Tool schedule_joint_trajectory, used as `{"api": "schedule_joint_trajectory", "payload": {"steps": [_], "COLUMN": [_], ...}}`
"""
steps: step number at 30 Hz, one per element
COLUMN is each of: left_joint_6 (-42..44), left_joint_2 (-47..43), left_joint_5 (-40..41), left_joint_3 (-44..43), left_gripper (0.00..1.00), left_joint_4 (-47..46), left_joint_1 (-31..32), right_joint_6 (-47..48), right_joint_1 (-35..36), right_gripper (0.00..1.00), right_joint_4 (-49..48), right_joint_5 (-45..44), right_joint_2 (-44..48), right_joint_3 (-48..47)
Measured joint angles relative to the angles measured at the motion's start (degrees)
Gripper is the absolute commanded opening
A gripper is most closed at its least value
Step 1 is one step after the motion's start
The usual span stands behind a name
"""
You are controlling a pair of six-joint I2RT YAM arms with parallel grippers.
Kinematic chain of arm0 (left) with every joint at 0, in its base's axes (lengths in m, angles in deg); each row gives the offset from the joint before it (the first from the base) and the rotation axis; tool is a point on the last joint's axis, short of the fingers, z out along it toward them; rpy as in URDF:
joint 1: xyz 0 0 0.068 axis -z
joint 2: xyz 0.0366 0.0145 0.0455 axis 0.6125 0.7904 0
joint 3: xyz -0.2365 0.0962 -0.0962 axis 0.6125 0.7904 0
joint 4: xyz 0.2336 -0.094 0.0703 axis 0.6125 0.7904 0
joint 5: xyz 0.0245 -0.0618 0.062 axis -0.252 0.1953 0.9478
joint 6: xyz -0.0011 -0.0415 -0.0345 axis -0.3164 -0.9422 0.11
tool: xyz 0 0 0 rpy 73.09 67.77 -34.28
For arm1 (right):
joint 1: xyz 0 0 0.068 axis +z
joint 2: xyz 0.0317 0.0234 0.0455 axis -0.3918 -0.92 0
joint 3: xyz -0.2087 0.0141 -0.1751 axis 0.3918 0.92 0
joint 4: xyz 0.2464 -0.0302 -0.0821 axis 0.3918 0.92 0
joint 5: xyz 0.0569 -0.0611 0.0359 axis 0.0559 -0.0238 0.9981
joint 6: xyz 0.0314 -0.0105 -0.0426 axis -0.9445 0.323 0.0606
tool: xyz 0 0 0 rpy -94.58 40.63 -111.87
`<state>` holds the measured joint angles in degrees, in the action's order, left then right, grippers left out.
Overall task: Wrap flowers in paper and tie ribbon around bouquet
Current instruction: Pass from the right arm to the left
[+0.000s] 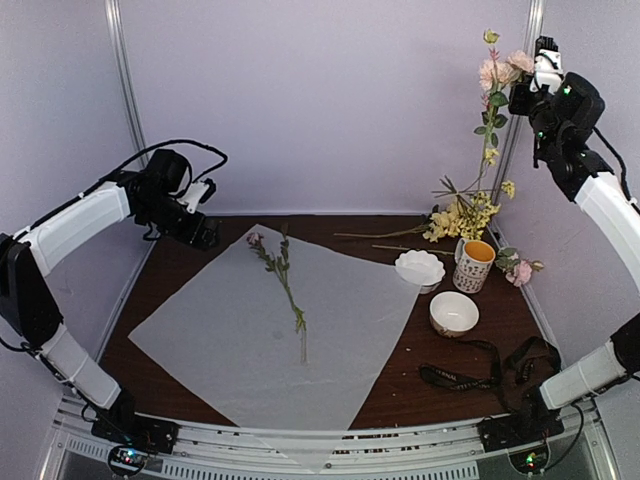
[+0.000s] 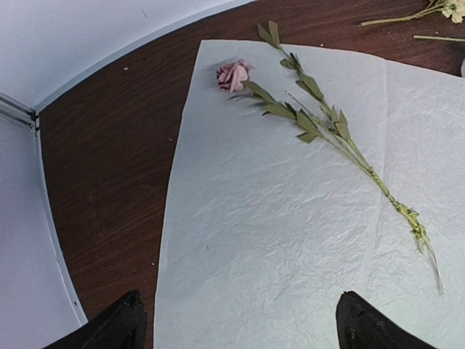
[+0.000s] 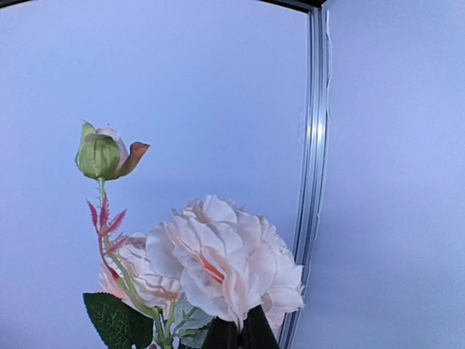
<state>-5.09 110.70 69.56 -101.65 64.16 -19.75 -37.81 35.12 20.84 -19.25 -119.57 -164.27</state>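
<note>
- Right claw: clamps shut on a pink flower spray, holds it upright and high beside the back-right post.
- Left claw: gapes wide, grips nothing, hovers over the paper's back-left corner.
- Paper: lies flat across the desk, carries 1 pink-bud stem.
- Yellow flowers: heaped at back right, behind the cup.
- Ribbon: sprawls loose at front right, near 2 white bowls.

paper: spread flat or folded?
Spread flat. The paper lies open on the table, one pink-bud stem lying across it; no fold or cone visible.
</note>
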Motion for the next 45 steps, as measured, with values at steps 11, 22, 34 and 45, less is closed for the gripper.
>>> {"api": "schedule_joint_trajectory", "payload": {"steps": [11,22,34,45], "left_joint_6": [4.0,-1.8,-3.3,-4.1], "left_joint_2": [-3.4,7.3,17.5,17.5], "left_joint_5": [-2.2,-24.7,-19.0,-10.1], "left_joint_3": [-4.0,-19.3,-20.2,-20.2], "left_gripper": [0.94,0.98,0.26,0.00], "left_joint_4": [-4.6,-27.2,-27.0,-28.2], "left_joint_1": [10.5,16.0,19.2,19.3], "right_joint_6": [-9.2,-21.2,-27.3,-28.1], "right_joint_1": [7.6,21.5,28.6,28.4], "right_gripper": [0.00,0.00,0.00,0.48], "right_joint_4": [-3.4,-6.5,-7.8,-5.9], "right_joint_5": [12.1,20.6,24.5,25.6], "right_joint_2": [-1.1,-11.1,-16.2,-16.1], "right_joint_3": [-4.0,-3.1,-2.1,-2.1]}}
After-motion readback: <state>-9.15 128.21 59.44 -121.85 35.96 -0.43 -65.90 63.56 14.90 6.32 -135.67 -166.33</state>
